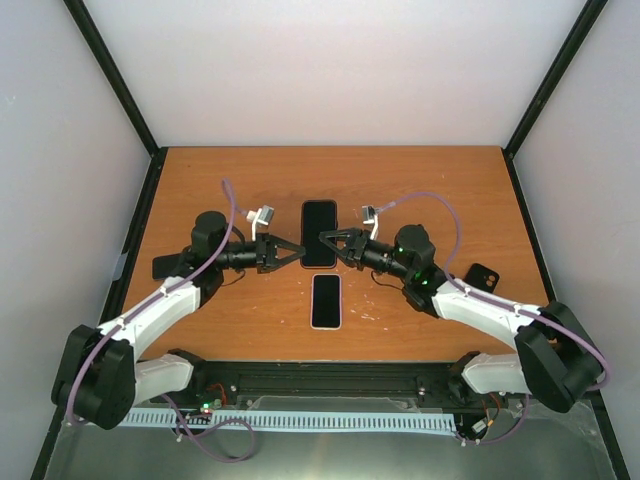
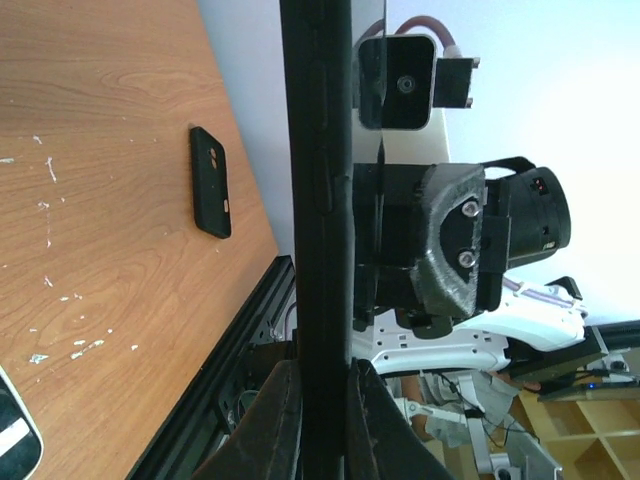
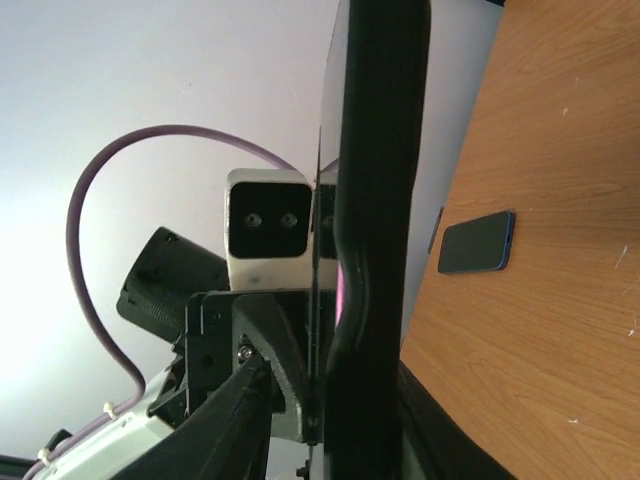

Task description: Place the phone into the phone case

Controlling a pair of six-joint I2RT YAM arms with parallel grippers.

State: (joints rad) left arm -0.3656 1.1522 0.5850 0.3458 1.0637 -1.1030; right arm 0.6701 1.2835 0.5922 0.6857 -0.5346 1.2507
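Tabletop (image 1: 420, 190) of brown wood fills the top view. Nearest to the arm bases, a second phone (image 1: 326, 300) with a pale rim lies flat on the midline, screen up, and nothing touches it.

Just beyond it the two grippers meet. The left gripper (image 1: 299, 250) comes in from the left and the right gripper (image 1: 325, 238) from the right. The left one is closed and the right one is opening on the same thing, the phone case (image 1: 320, 233). It is a dark rectangle with its long side pointing away from the bases, and each gripper is at one long edge.

In the left wrist view the two fingers (image 2: 275, 425) press on both faces of the thick black edge of the case, with no gap. In the right wrist view a thin glossy plate, the phone (image 3: 333, 150), sits against the thick black rim. Whether it is fully seated I cannot tell. Both wrist views see the case edge-on with wood showing to one side, so it seems to be held flat and well above the table.

Out to the sides, another black case (image 1: 483, 275) lies beside the right forearm. A blue-edged phone (image 3: 476, 242) lies near the left arm.
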